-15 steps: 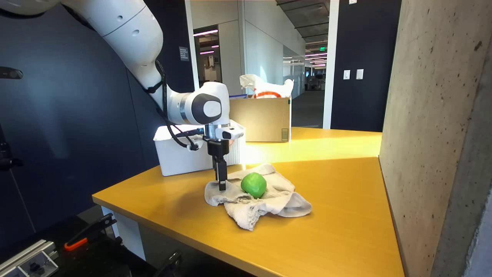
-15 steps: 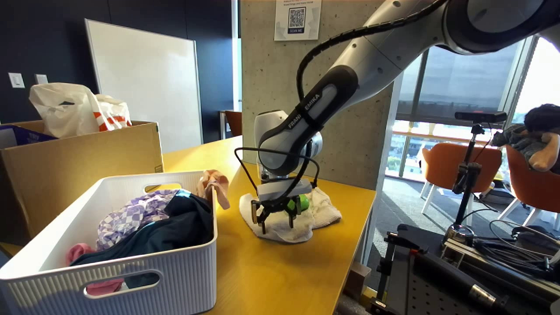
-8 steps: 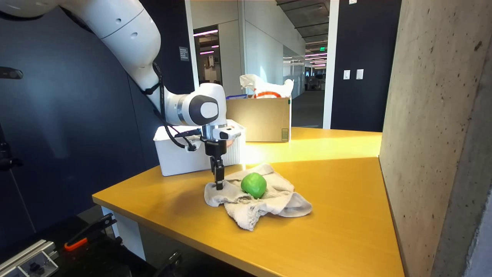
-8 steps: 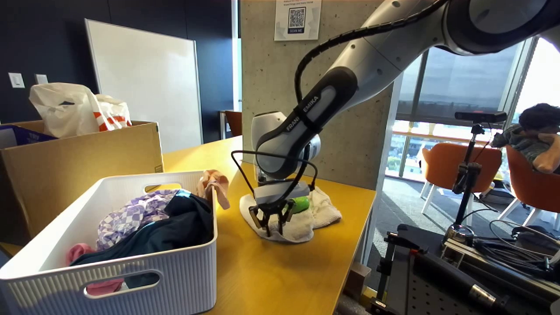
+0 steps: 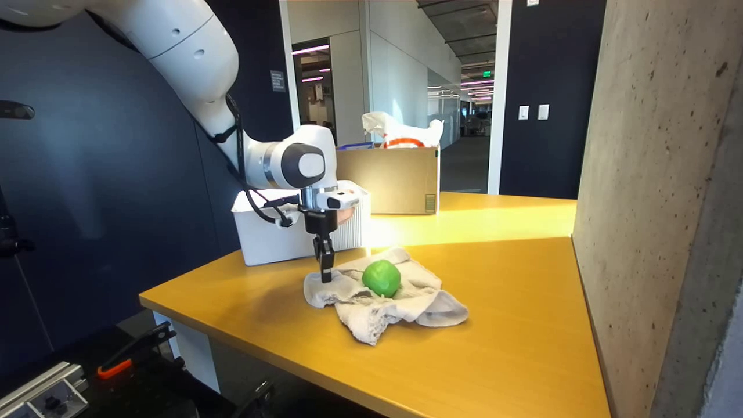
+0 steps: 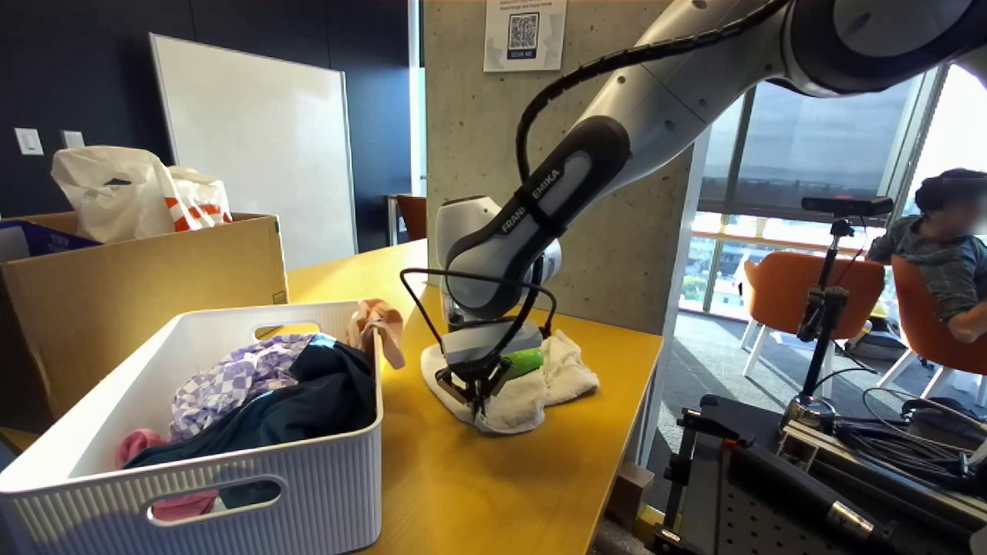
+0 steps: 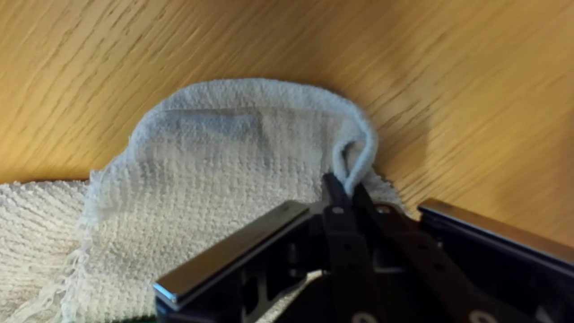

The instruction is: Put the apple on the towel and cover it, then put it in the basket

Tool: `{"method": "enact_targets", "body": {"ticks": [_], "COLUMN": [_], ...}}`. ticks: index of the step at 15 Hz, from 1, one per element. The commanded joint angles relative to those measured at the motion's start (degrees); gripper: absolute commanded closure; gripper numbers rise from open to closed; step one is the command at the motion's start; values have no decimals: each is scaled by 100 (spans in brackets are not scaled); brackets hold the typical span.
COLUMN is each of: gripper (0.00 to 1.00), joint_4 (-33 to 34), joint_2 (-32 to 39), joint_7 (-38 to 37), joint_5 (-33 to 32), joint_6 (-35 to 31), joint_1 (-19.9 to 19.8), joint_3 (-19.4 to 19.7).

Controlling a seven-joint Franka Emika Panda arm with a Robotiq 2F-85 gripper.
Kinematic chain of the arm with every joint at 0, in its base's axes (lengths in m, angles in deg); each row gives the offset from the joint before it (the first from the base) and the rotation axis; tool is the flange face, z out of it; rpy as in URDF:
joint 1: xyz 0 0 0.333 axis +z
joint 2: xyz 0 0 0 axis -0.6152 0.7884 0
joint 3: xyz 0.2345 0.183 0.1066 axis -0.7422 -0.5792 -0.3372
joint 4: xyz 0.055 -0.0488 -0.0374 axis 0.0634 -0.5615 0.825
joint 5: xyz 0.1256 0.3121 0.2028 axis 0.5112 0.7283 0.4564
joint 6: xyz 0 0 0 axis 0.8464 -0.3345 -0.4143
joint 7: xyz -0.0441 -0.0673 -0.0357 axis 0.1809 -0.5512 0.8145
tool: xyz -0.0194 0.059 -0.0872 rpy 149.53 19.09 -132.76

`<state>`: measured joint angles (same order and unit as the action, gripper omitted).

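On table [image 6: 470,493], from left in exterior view: box [image 6: 193,270], white bag [image 6: 116,200] rising from it. Basket [image 6: 331,486] just beside, clothes [image 6: 301,416] inside, peach cloth [image 6: 374,327] over rim. Gripper [image 6: 477,408] points down, jaws pinching folded edge of towel [image 6: 518,405], clear in wrist view. Green apple [image 6: 526,362] on towel, right of gripper in both exterior views. Far right, beyond table: 2 orange chairs [image 6: 779,293], seated person [image 6: 934,253].

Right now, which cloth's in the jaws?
The cream towel under the green apple, its edge pinched; the checkered cloth, dark cloth and pink cloth lie in the basket, the peach cloth over its rim.
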<state>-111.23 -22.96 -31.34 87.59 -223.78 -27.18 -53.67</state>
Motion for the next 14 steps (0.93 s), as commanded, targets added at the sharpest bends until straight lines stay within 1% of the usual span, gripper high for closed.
{"method": "enact_targets", "body": {"ticks": [1, 4, 8, 11, 14], "gripper": [99, 99, 99, 99, 99], "joint_4": [141, -9, -380, -646, -769], "joint_2": [128, 3, -285, -477, -640], "joint_7": [-159, -240, -375, -462, -522], "joint_5": [-183, -317, -403, -465, -534], "joint_6": [-30, -94, -253, -469, -562], "joint_1": [239, 402, 501, 497, 484], "joint_3": [9, 32, 64, 143, 238]}}
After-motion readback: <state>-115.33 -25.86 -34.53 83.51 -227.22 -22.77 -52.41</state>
